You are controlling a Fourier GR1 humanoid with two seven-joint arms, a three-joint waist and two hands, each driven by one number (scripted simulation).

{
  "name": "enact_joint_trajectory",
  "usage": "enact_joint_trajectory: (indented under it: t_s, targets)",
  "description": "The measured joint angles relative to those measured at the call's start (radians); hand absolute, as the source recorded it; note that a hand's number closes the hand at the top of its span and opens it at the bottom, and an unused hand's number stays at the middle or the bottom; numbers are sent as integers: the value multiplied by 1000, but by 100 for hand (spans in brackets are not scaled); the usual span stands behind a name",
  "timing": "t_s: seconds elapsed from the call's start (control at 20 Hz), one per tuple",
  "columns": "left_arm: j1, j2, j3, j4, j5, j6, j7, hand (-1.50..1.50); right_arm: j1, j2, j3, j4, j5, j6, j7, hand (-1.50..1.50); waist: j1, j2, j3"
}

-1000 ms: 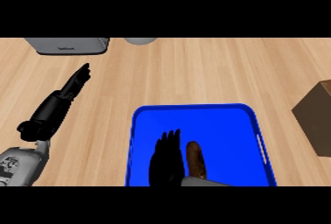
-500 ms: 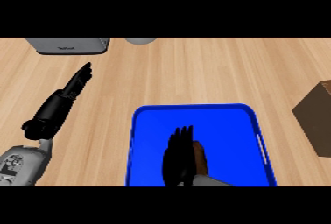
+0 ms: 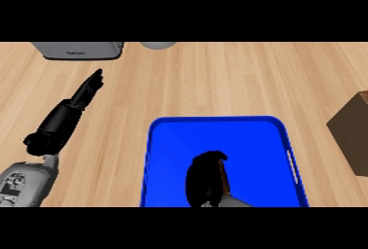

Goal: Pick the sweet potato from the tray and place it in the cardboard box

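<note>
The right hand (image 3: 205,179) has changed most since half a second ago: then its fingers stood straight and pointed away over the sweet potato, and now they are curled over, the hand drawn into a rounded black shape closer to the lower edge of the view. A second ago the fingers were spread wider and sat a little further left on the tray. The left hand (image 3: 72,109) has not moved at all; it lies out to the left of the tray with its fingers straight and together, pointing away toward the grey appliance.

The wooden counter (image 3: 215,78) carries everything. The blue tray (image 3: 251,146) sits under and around the right hand, its far part bare. The cardboard box (image 3: 354,131) stands well off to the right of that hand, apart from the tray and cut by the view's right edge.

The sweet potato (image 3: 225,181) is in the tray, right under the right hand, whose fingers are curled round it; only a thin brown sliver shows along the hand's right side. Whether it rests on the tray floor or is lifted cannot be told.

The right forearm is a grey wedge at the bottom edge. The grey appliance (image 3: 78,49) and a pale round object (image 3: 158,44) beside it are cut off at the top.
</note>
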Motion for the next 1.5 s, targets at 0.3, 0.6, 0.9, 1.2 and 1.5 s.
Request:
enact_joint_trajectory:
  t_s: [0.3, 0.6, 0.9, 1.2, 1.5]
  targets:
    - [2, -35, 13, 14, -31, -17, -10, 0, -11, 0, 20, 13, 126, -15, -94, 150, 3, 0, 0]
    - [17, -44, 20, -10, -43, -10, -9, 0, -19, -24, -216, 19, 96, -245, -151, 150, -6, 8, 3]
    - [14, -47, 17, -17, -46, -14, -10, 0, -69, -69, -558, 82, -7, -533, -258, 150, 3, 17, 5]
    - [1, -45, 31, 0, -43, -38, -7, 0, -177, -124, -677, 215, 33, -709, -403, 150, 11, 11, 1]
    - [3, -36, 56, -15, -35, -61, 12, 0, -272, -147, -763, 157, 79, -722, -330, 150, 2, 3, 0]
